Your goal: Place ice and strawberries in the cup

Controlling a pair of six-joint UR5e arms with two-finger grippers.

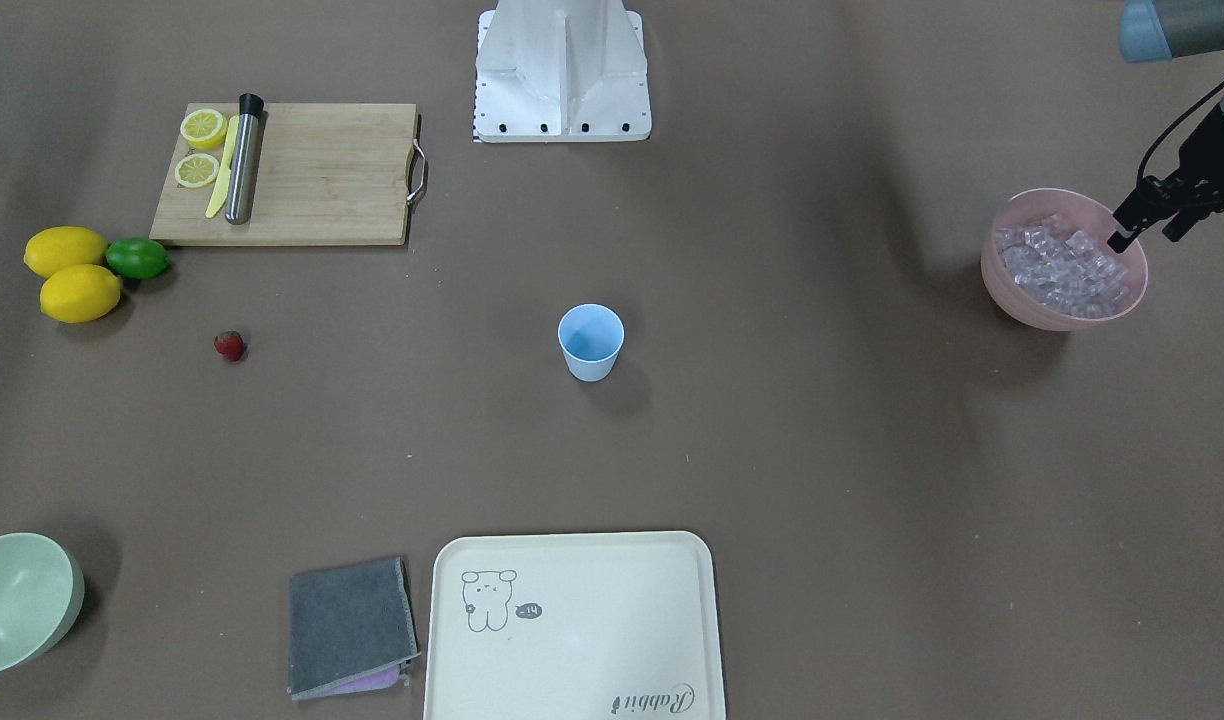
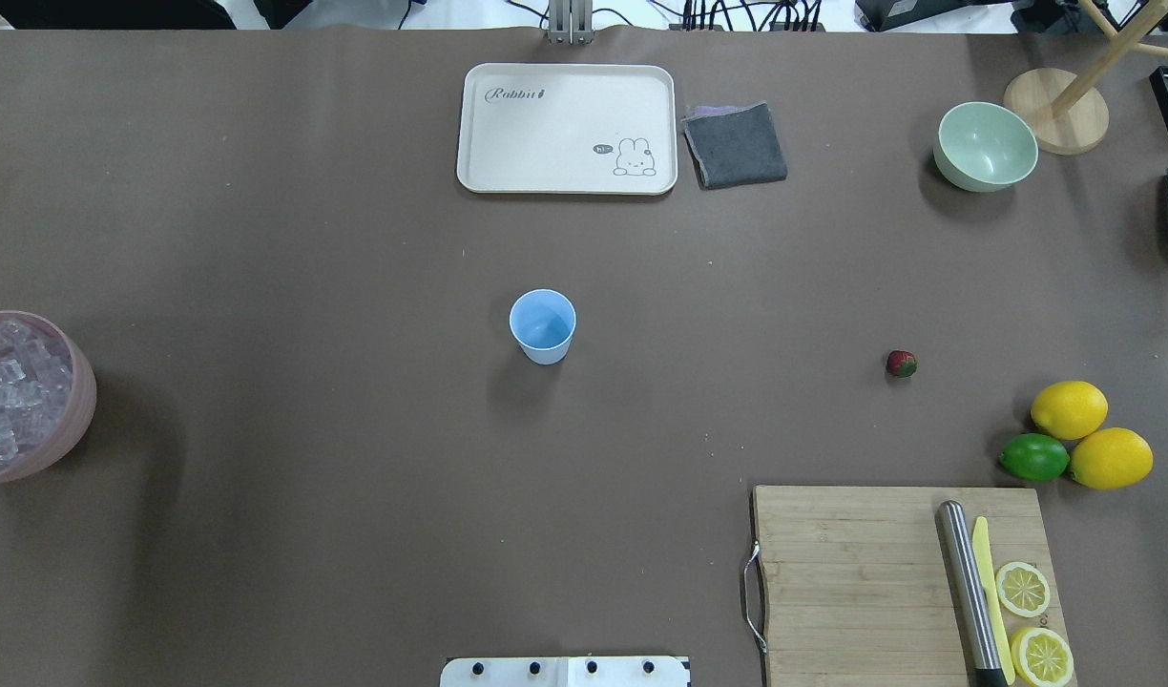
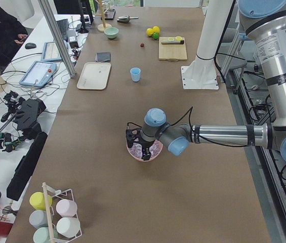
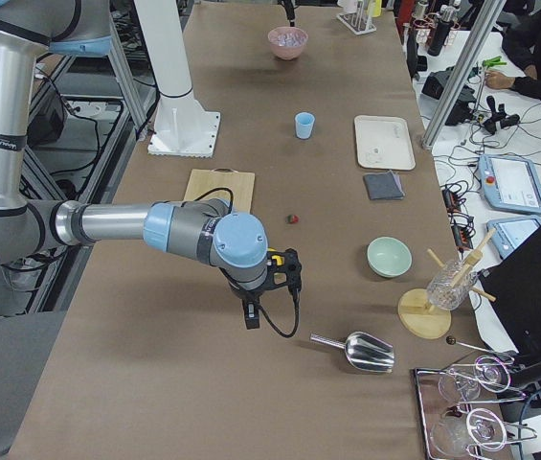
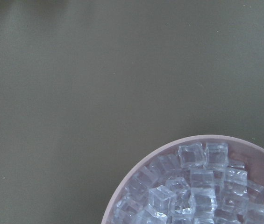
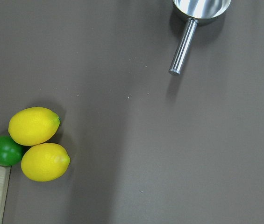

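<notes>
The left tool point(image 1: 1144, 238) hangs over the rim of a large pink plastic bowl point(image 1: 1012, 300), its two black fingers spread apart with nothing between them. That bowl sits near the left end of the brown bench point(image 1: 822, 450) and is heaped with small clear ice cubes point(image 1: 1067, 272); the left wrist view looks straight down on them.

The right tool point(image 4: 251, 312) shows only in a side view, held above the bench toward its right end, and it is wide open. Near it lies a shiny metal scoop point(image 4: 366, 353). Its wrist view takes in two yellow lemons point(image 6: 33, 126) touching a green lime point(image 6: 3, 150).

A small red strawberry point(image 1: 230, 345) with a green cap lies on the bench between those fruits and the middle, nearer the fruits. Beside them, a wooden cutting board point(image 1: 322, 170) with a metal handle carries two lemon halves point(image 1: 202, 128), a steel cylinder point(image 1: 242, 165) and a yellow knife point(image 1: 222, 180) side by side.

A light-blue tapered plastic cup point(image 1: 590, 342) stands upright at mid-bench, well apart from the bowl, the strawberry and both tools, its pale inside showing down to the bottom.

Along the edge across from the robot sit a cream tray point(image 1: 592, 660) with a cartoon animal, a folded grey cloth point(image 1: 350, 625) just beside it, and a pale green bowl point(image 1: 17, 600).
</notes>
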